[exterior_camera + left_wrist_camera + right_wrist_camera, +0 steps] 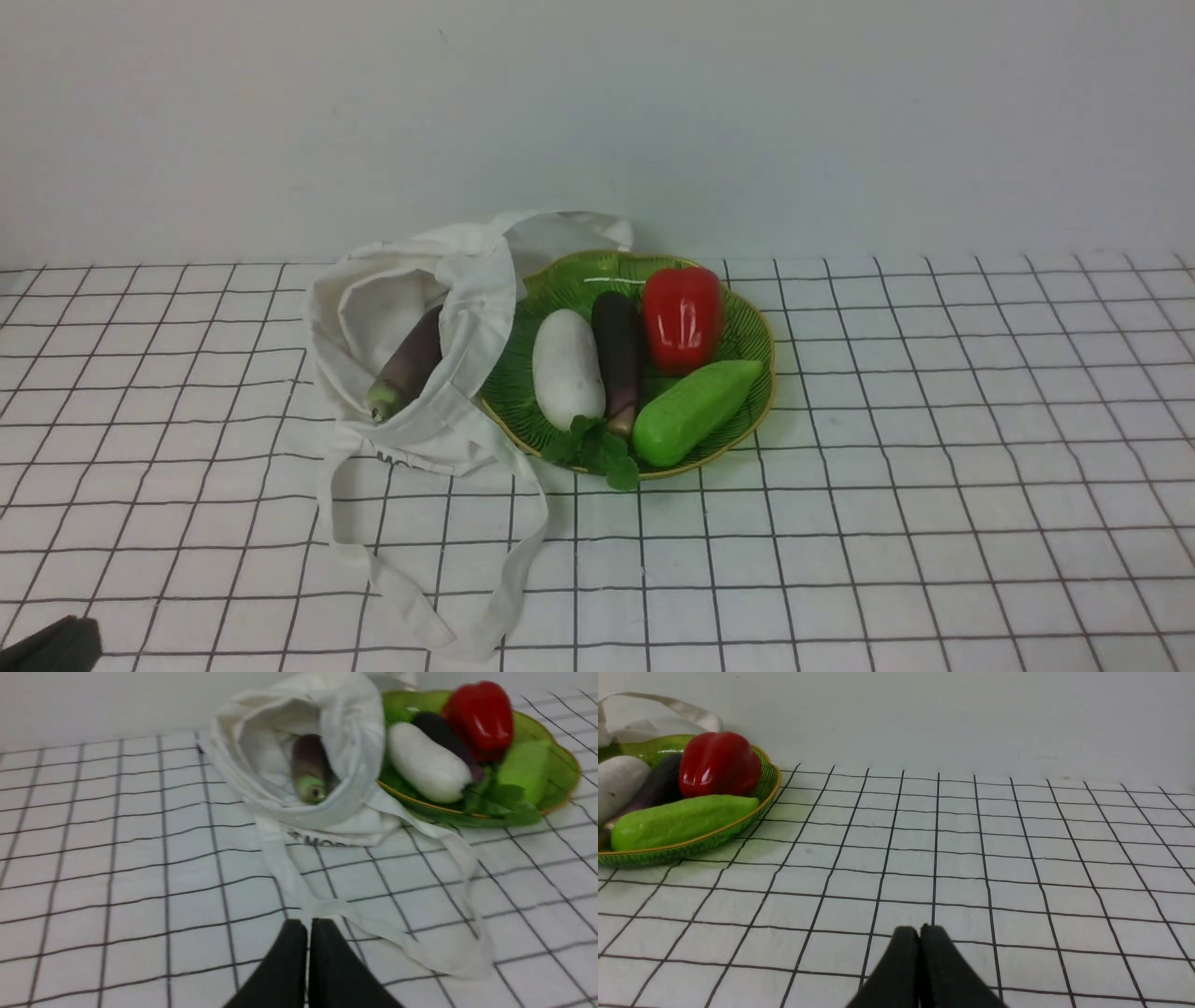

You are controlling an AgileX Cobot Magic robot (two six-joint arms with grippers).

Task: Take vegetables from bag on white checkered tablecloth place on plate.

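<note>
1. Lying in the slumped bag [411, 308] near the desk's far edge, one eggplant [408, 366] is exposed for picking.
2. Another eggplant [618, 355] is seen on the plate [752, 341].
3. Both the left hand [308, 926] and right hand [920, 933] are held closed, empty.

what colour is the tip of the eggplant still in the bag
Pale green, on the eggplant lying in the bag; the left wrist view shows it best.

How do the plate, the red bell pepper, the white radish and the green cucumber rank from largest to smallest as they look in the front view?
1. Plate, clearly largest.
2. Green cucumber, white radish and red bell pepper: look about alike, so no ranking between them.
</note>
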